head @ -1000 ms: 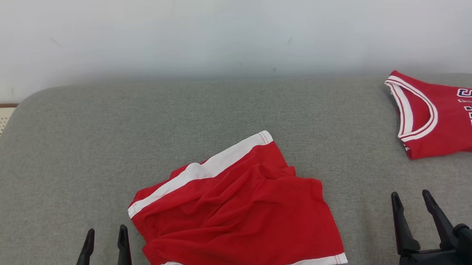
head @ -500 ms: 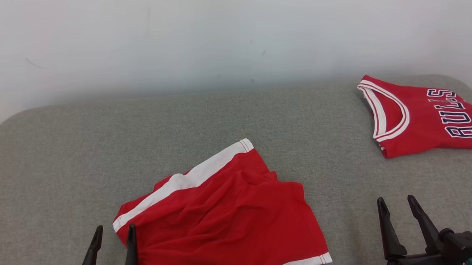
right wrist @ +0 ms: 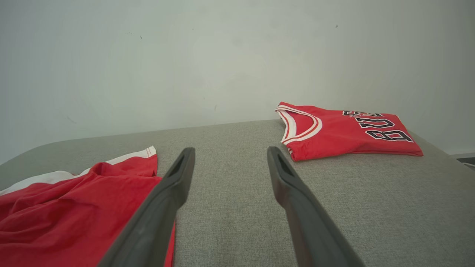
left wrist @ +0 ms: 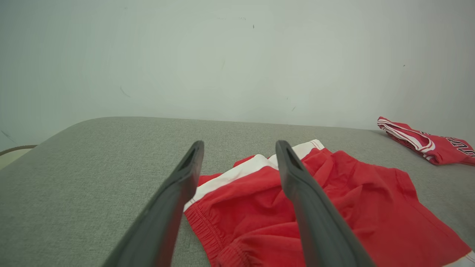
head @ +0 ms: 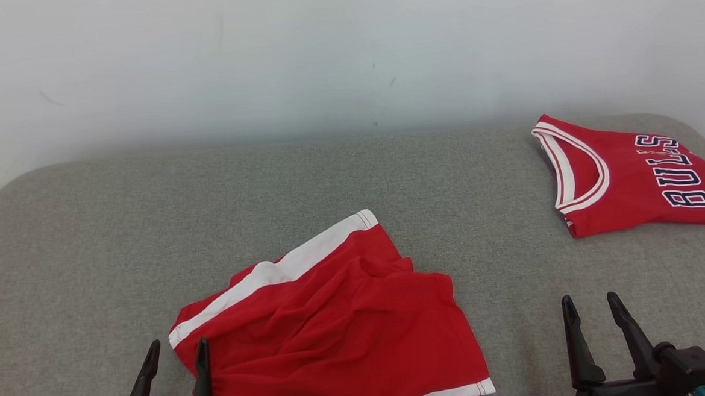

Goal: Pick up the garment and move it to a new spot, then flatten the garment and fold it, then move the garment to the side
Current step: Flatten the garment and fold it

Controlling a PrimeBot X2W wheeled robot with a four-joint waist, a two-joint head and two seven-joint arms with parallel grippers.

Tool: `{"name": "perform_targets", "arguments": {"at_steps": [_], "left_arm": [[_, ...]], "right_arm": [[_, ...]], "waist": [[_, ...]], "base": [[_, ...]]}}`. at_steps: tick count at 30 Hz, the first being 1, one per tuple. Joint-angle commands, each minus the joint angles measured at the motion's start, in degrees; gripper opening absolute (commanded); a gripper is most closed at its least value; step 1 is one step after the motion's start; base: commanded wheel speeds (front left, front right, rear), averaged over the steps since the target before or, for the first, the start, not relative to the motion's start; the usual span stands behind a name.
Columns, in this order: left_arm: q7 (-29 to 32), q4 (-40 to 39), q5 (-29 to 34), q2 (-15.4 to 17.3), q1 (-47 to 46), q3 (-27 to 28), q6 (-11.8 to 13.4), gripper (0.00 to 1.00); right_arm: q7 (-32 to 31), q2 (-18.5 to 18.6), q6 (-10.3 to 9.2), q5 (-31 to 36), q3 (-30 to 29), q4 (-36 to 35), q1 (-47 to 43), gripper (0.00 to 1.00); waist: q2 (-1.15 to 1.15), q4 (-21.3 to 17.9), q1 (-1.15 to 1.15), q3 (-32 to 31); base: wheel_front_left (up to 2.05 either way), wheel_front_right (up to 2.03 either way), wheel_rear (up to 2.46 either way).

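- On the grey couch [head: 119, 234], in the near middle, lie the red shorts [head: 329, 326], rumpled and creased, apart from the folded jersey [head: 629, 183] at the far right.
- The shorts have one white band along the far-left edge and another along the near edge. The left wrist view shows a gathered waist at their near-left end [left wrist: 334, 207].
- Their long axis runs roughly left to right and slants away: the waist points to the robot's left, and the far band climbs toward the far right.
- The left gripper [head: 178, 346] has its fingers spread apart with nothing between them. Its right finger shows over the shorts' waist corner, but I cannot tell whether it touches.
- The right gripper [head: 590, 299] is also spread wide and holds nothing. It stands over bare couch, to the right of the shorts and nearer than the jersey.
- Since a second ago the camera has swung, so the whole jersey is now in frame.
- The shorts' creases look unchanged. The left gripper then stood just beside the waist corner, and now it overlaps it.
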State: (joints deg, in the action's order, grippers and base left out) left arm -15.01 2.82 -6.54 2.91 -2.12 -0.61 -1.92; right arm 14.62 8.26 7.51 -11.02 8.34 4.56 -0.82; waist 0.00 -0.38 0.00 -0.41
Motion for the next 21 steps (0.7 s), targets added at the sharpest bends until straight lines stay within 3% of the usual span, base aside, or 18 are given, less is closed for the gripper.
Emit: {"name": "perform_targets", "arguments": {"at_steps": [1, 21], "left_arm": [[-0.2, -0.1, 0.0, 0.0, 1.0, 0.0, 0.3, 1.0], [-0.2, 0.1, -0.2, 0.0, 0.9, 0.4, 0.0, 1.0]], "right_arm": [[0.1, 0.0, -0.05, 0.2, 0.0, 0.2, -0.1, 1.0], [0.4, 0.1, -0.05, 0.0, 0.3, 0.9, 0.3, 1.0]], "waist": [[0.0, 0.0, 0.0, 0.0], [0.0, 0.0, 0.0, 0.0]], "base": [[0.0, 0.0, 0.0], [0.0, 0.0, 0.0]]}}
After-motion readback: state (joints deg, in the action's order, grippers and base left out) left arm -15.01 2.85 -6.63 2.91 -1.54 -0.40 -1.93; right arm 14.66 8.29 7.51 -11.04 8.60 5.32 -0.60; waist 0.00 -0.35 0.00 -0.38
